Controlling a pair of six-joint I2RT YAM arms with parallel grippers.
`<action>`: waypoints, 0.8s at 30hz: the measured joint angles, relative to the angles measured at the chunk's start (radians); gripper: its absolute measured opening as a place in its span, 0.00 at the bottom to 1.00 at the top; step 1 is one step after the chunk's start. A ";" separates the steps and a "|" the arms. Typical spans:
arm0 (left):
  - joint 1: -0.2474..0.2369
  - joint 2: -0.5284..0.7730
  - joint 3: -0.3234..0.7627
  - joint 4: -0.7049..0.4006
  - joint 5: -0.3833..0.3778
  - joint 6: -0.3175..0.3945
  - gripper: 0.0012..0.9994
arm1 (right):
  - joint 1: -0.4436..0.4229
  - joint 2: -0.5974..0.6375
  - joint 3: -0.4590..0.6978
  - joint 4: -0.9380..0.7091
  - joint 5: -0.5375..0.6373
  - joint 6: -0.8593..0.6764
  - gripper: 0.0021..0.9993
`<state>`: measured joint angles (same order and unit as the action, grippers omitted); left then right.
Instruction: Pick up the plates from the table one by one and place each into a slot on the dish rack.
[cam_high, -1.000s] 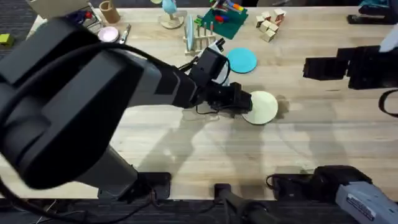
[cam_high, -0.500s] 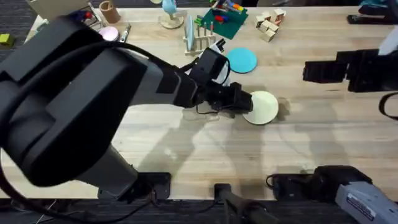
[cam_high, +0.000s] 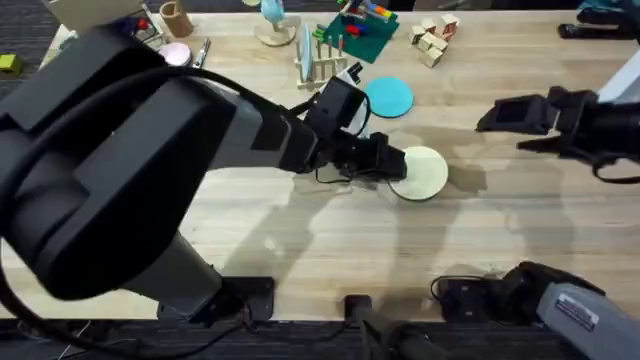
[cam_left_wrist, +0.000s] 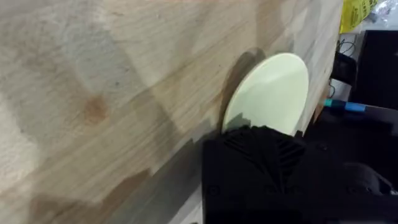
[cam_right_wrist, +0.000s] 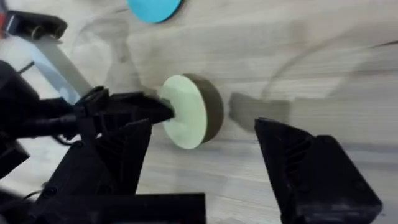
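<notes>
Cream plate (cam_high: 421, 172) sits tilted on the worktop (cam_high: 300, 240), its near edge clenched in the left hand (cam_high: 392, 166), while the rack (cam_high: 322, 60) lies back beyond that hand and the released right hand (cam_high: 492, 117) hovers well apart.

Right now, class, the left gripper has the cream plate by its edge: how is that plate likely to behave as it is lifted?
The cream plate looks rigid, so it probably won't bend. Held at one edge by the left gripper, it may tilt or pivot. Its smooth surface suggests it could slip. Being round, it might roll if dropped on the table.
</notes>
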<state>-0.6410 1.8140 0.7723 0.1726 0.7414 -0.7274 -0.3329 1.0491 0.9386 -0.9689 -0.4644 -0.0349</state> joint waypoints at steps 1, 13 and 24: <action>0.000 0.000 0.000 0.000 0.000 0.000 0.04 | -0.020 0.021 -0.017 0.005 -0.037 -0.019 1.00; 0.000 0.000 0.000 0.000 0.000 0.000 0.04 | -0.063 0.218 -0.178 0.173 -0.265 -0.101 1.00; 0.000 0.000 0.000 0.000 0.000 0.000 0.04 | 0.038 0.362 -0.193 0.215 -0.343 -0.135 0.97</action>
<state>-0.6407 1.8137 0.7723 0.1726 0.7414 -0.7273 -0.2947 1.4115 0.7452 -0.7541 -0.8071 -0.1697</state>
